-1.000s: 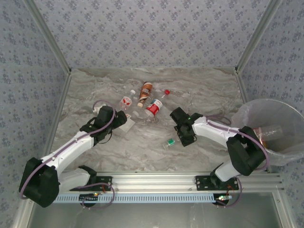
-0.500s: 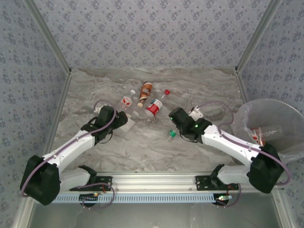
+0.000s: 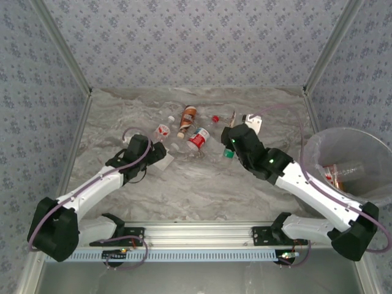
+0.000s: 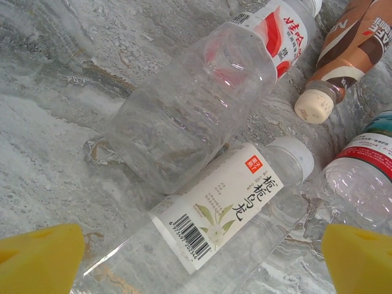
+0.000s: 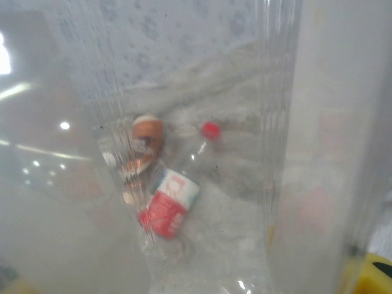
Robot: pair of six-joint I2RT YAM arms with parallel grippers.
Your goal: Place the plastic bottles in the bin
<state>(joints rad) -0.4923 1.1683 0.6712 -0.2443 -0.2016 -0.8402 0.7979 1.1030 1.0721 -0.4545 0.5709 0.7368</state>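
Left fingers [image 4: 43, 254] stand wide apart, low over the worktop [image 3: 184, 184]. They straddle the base end of a clear white-labelled bottle [image 4: 226, 205], which lies flat left of centre in the top view. Right fingers [image 5: 375, 272] are clamped on a clear green-capped bottle [image 3: 228, 153] at centre frame. Further plastic bottles [image 3: 197, 139] lie clustered at upper centre. The bin [image 3: 318, 150] stands at the right edge, with bottles [image 3: 344, 171] inside.
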